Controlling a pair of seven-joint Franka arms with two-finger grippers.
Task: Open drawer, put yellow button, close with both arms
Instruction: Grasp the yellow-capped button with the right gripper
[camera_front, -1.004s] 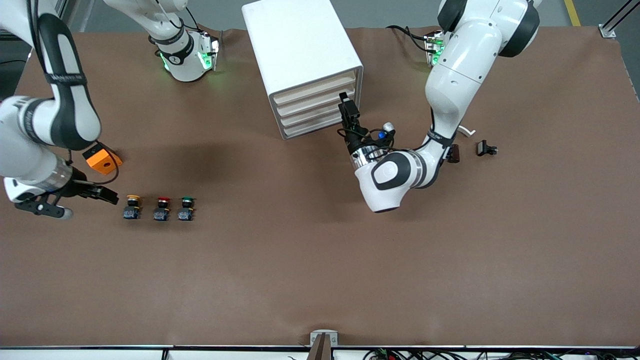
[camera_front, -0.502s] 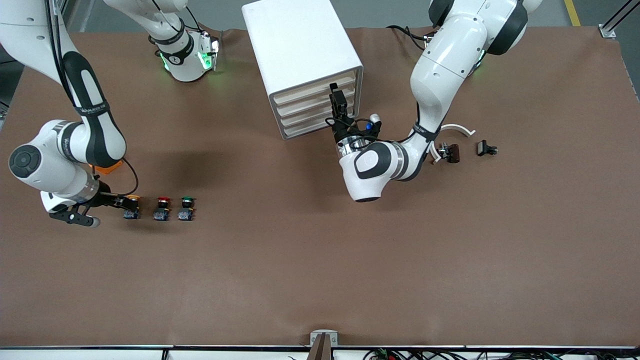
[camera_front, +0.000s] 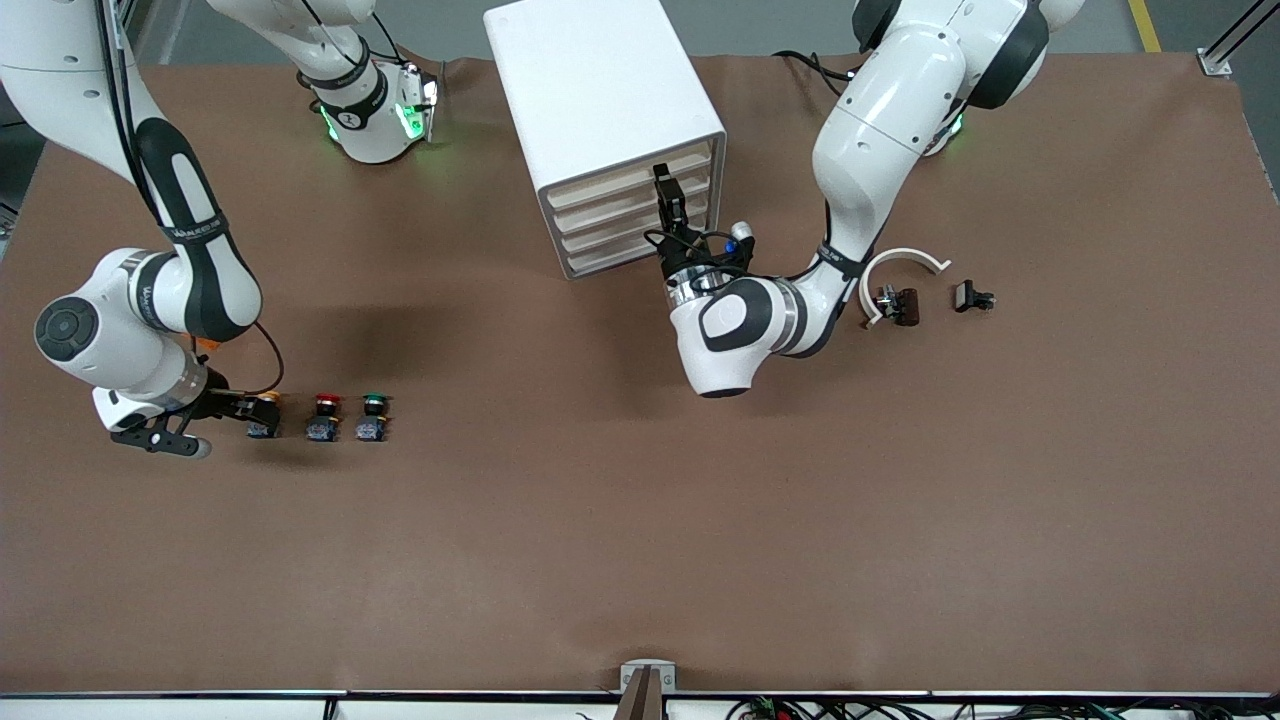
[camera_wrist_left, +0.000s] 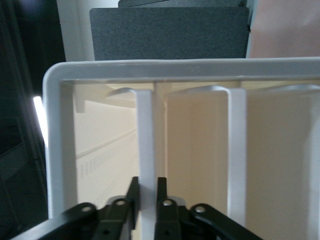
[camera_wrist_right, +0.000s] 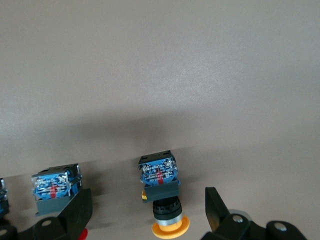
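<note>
The white cabinet stands toward the arms' bases, its four cream-fronted drawers all pushed in. My left gripper is at the drawer, the highest one. In the left wrist view the left gripper is shut on the drawer's white front strip. The yellow button stands at the right arm's end of a row of three. My right gripper is low at it and open. In the right wrist view the yellow button lies between the open right gripper's fingers, untouched.
A red-capped button and a green-capped one stand in line beside the yellow one. The red one's blue body sits close to a right finger. A white curved piece and two small dark parts lie toward the left arm's end.
The left gripper moved in to the cabinet front and shut on the top drawer's strip. The right gripper came down from beside the row and now straddles the yellow button.
</note>
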